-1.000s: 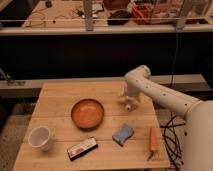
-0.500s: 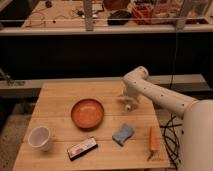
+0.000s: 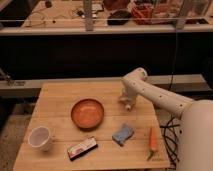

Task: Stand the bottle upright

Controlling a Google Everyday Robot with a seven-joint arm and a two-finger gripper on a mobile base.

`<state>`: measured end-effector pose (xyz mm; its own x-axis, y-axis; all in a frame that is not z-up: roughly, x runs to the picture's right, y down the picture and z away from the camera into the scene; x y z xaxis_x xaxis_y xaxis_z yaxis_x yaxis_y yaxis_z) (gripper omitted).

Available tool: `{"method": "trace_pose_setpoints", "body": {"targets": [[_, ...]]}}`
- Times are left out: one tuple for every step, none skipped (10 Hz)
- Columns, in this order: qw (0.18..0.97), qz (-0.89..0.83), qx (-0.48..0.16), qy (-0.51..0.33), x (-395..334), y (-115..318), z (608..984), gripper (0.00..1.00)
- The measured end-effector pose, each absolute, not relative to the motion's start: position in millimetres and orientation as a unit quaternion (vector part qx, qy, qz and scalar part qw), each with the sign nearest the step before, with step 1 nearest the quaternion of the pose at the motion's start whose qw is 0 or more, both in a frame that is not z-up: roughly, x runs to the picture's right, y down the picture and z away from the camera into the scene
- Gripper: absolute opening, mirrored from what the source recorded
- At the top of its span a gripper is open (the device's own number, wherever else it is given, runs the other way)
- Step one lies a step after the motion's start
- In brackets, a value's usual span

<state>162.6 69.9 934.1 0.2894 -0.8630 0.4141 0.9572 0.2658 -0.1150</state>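
My gripper (image 3: 126, 101) hangs from the white arm (image 3: 150, 92) over the right rear part of the wooden table (image 3: 55, 97), to the right of the bowl. A small white piece (image 3: 129, 106) shows right at the gripper's lower end. It looks like part of the bottle, with the rest hidden by the gripper. I cannot tell how the bottle stands or whether it is held.
An orange-brown bowl (image 3: 87, 113) sits mid-table. A white cup (image 3: 39, 137) stands at the front left and a flat black-and-red case (image 3: 82, 148) at the front. A blue sponge (image 3: 122, 134) and a carrot (image 3: 153, 141) lie at the front right, near the table's edge.
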Motion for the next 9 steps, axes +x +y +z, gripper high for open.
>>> {"method": "trace_pose_setpoints", "body": {"targets": [[0.774,-0.596,-0.169,-0.132,162,70,932,0.24],[0.767,-0.606,-0.165,-0.131,159,68,929,0.17],[0.764,-0.608,-0.163,-0.140,155,65,924,0.14],[0.761,-0.609,-0.161,-0.153,148,60,914,0.14],[0.760,-0.607,-0.163,-0.169,143,53,901,0.13],[0.759,-0.597,-0.166,-0.198,136,44,888,0.07],[0.762,-0.576,-0.171,-0.240,136,26,868,0.02],[0.767,-0.553,-0.175,-0.276,137,9,848,0.02],[0.770,-0.533,-0.177,-0.304,140,-4,832,0.02]]}}
